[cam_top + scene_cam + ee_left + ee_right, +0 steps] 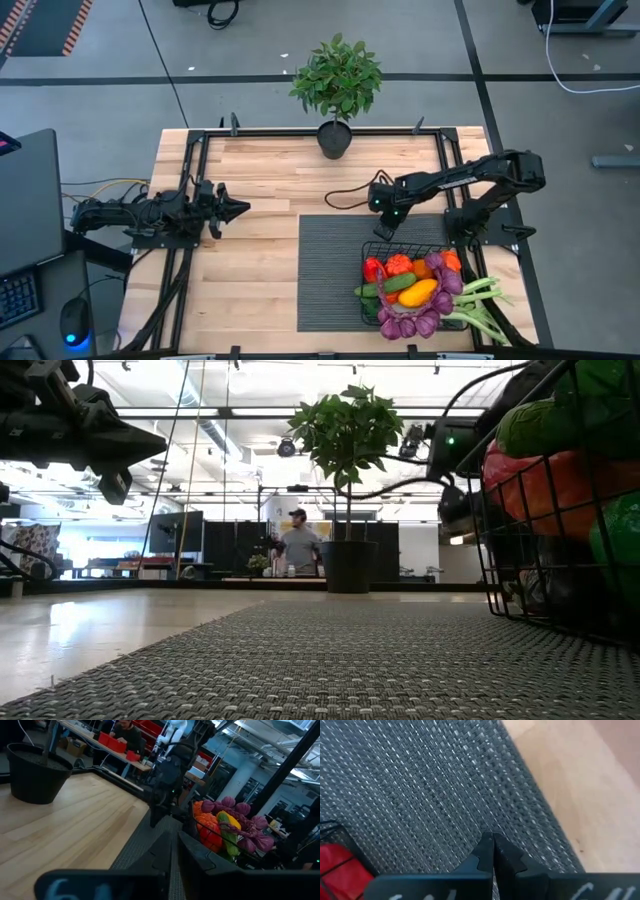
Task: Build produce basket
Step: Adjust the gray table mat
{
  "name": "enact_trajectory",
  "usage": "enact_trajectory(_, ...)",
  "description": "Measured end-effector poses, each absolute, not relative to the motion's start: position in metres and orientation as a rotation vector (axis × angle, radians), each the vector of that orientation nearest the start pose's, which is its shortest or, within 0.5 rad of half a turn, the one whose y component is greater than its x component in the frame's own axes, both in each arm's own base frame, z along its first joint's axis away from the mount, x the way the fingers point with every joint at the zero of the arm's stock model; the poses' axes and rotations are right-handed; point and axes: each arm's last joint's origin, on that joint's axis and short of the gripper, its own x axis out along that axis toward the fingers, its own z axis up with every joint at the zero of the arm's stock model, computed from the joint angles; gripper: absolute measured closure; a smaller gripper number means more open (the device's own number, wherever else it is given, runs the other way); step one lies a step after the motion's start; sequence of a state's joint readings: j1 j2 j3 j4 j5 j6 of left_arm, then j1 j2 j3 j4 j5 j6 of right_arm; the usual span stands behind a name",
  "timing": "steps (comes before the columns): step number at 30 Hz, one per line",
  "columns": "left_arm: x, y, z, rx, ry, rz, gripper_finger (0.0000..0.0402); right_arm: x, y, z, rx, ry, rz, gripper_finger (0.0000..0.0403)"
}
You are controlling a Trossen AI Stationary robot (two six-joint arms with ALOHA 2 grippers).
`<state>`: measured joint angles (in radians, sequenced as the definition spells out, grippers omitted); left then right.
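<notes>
The black wire basket (372, 250) stands on the near right part of the dark ribbed mat (330, 270). It is heaped with produce: red peppers (375, 268), an orange piece (400, 264), a yellow pepper (418, 292), a green cucumber (398, 283) and a braided string of purple bulbs (410, 322). A leek (488, 305) sticks out over the right side. My right gripper (384, 230) is shut, pointing down over the mat just beyond the basket's far left corner; in the right wrist view (493, 851) a red pepper (335, 870) shows beside it. My left gripper (238, 210) is shut, above the bare wood at the left.
A potted green plant (336, 85) stands at the table's far edge, and a black cable (345, 195) hangs in a loop from my right arm's wrist. Bare wood (260, 280) lies between the left arm and the mat. In the low view a person (297, 545) stands in the room beyond the table.
</notes>
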<state>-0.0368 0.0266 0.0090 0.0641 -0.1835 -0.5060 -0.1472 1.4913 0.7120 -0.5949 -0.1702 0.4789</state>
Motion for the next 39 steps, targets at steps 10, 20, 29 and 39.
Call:
enact_trajectory(10, 0.098, 0.002, 0.171, -0.510, -0.083, 0.131, 0.0376, 0.248, -0.023, 0.130, 0.694, 1.306, -0.293, 0.0396)
enact_trajectory(20, 0.098, 0.002, 0.171, -0.510, -0.082, 0.131, 0.0366, 0.247, -0.023, 0.129, 0.700, 1.313, -0.343, 0.0396)
enact_trajectory(29, 0.098, 0.002, 0.171, -0.510, -0.082, 0.131, 0.0376, 0.245, -0.023, 0.129, 0.727, 1.321, -0.382, 0.0396)
enact_trajectory(39, 0.098, 0.002, 0.171, -0.510, -0.082, 0.131, 0.0366, 0.228, -0.034, 0.140, 0.682, 1.358, -0.469, 0.0396)
